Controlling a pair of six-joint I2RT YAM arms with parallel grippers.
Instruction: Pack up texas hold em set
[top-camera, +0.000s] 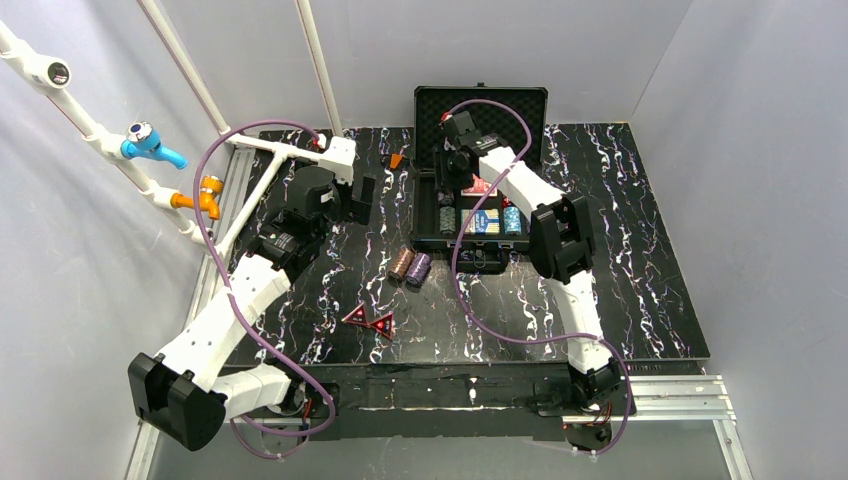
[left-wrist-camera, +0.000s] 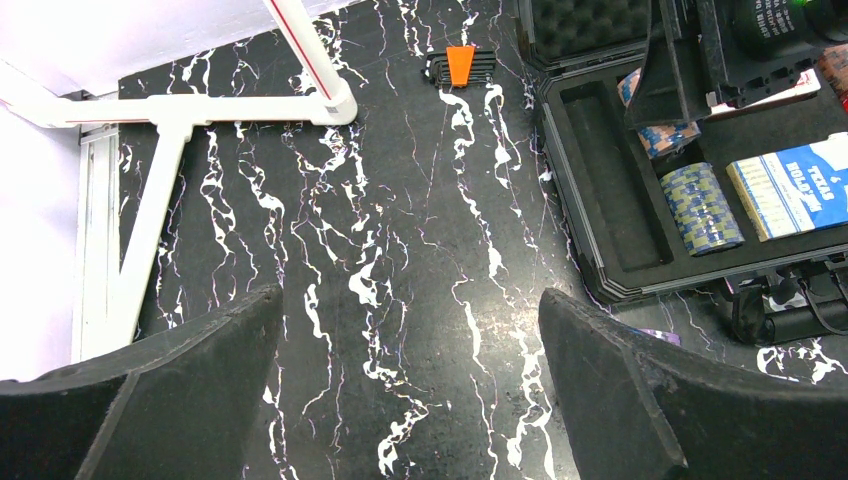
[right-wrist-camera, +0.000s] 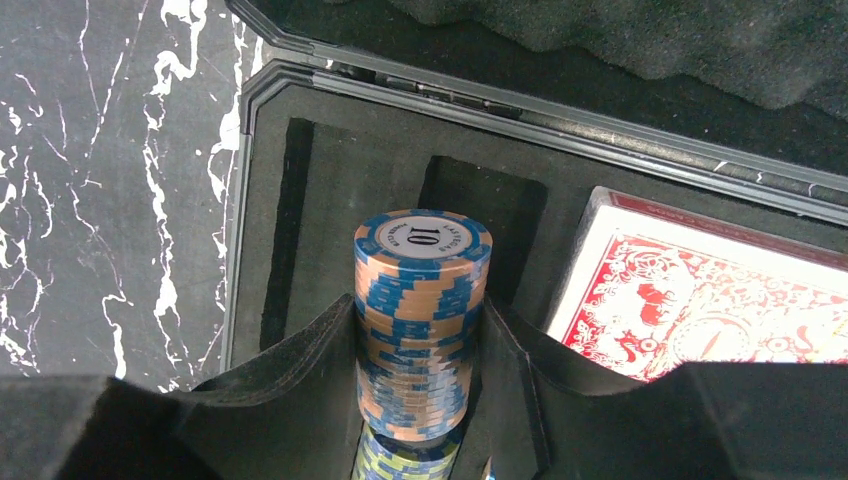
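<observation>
The black case (top-camera: 428, 215) lies open at the back of the table, its foam lid (top-camera: 480, 108) upright. My right gripper (right-wrist-camera: 420, 345) is shut on a stack of orange-and-blue chips (right-wrist-camera: 421, 300), held over the case's left foam slots (right-wrist-camera: 300, 200) above a yellow-and-blue stack (right-wrist-camera: 400, 462). A red card deck (right-wrist-camera: 700, 300) lies in the case beside it, and a blue deck (left-wrist-camera: 795, 185) sits nearer the front. A brown stack (top-camera: 402, 265), a purple stack (top-camera: 420, 268) and two red triangles (top-camera: 369, 319) lie on the table. My left gripper (left-wrist-camera: 410, 350) hangs open over bare table left of the case.
A small orange object (left-wrist-camera: 461, 65) lies on the table by the case's back left corner. A white pipe frame (left-wrist-camera: 200, 105) runs along the table's left and back edge. Grey walls enclose the marbled black table (top-camera: 640, 260).
</observation>
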